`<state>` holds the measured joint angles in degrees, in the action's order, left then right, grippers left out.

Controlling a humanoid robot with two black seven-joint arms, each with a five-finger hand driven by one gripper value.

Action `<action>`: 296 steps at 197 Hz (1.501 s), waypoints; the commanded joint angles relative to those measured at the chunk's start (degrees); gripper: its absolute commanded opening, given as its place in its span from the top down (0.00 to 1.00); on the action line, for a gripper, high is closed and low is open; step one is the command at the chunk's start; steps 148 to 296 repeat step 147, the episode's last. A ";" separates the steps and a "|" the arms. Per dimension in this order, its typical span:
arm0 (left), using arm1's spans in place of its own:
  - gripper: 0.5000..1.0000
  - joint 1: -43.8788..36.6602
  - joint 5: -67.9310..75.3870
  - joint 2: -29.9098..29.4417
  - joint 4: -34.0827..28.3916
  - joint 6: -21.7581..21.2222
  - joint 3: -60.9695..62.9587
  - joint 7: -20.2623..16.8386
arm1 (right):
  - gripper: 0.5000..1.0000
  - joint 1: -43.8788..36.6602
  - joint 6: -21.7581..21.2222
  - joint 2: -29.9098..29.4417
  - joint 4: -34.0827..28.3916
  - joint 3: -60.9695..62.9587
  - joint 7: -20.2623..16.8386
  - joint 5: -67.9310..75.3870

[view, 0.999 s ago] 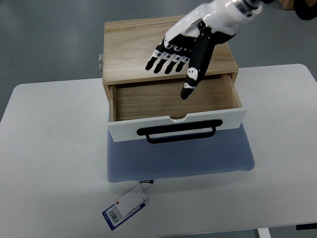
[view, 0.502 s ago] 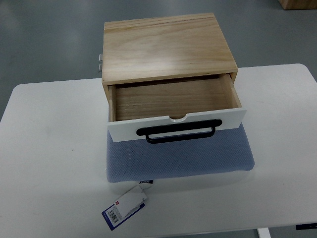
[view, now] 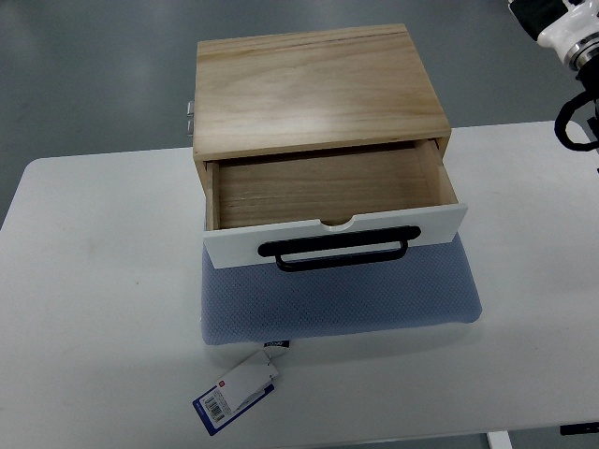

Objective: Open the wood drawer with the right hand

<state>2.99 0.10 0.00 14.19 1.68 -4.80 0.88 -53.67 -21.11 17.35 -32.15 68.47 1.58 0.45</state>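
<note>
Although you will find no robot hand over the box at this moment, the scene reads as follows.

Right arm: only a white and black piece of the arm shows at the top right corner, with a black cable loop below it at the right edge; the robot hand itself is out of the picture, so you cannot tell whether it is wide, narrow or holding anything.

Left arm: not in sight.

Wood drawer: the drawer stands pulled out toward you from the wooden box; its bare wooden floor is plainly visible.

Drawer front: white panel with a small notch at the middle of its top edge; the black bar handle lies across it, free of any touch.

Box position: near the middle of the white worktop, its back part reaching past the far edge of the worktop; a small metal fitting shows on its left side.

Pad: a blue-grey pad lies under the box and drawer and sticks out on your near side.

Tag: a white and blue label with a barcode lies on the worktop just beside the near left corner of the pad.

Surroundings: grey floor beyond the worktop.
</note>
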 commanded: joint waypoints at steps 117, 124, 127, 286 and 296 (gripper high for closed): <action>0.00 0.00 -0.02 0.00 0.13 -0.01 -0.03 0.00 | 0.11 7.44 -4.73 -7.60 3.67 4.13 0.80 -1.07; 0.00 0.00 -0.02 0.00 0.13 -0.01 -0.03 0.00 | 0.11 7.44 -4.73 -7.60 3.93 4.13 0.80 -1.07; 0.00 0.00 -0.02 0.00 0.13 -0.01 -0.03 0.00 | 0.11 7.44 -4.73 -7.60 4.02 4.13 0.80 -1.07; 0.00 0.00 -0.02 0.00 0.05 -0.01 -0.03 0.00 | 0.11 7.70 -4.73 -7.60 4.20 4.13 0.80 -1.07; 0.00 0.00 -0.02 0.00 0.05 -0.01 -0.03 0.00 | 0.11 7.70 -4.73 -7.60 4.20 4.13 0.80 -1.07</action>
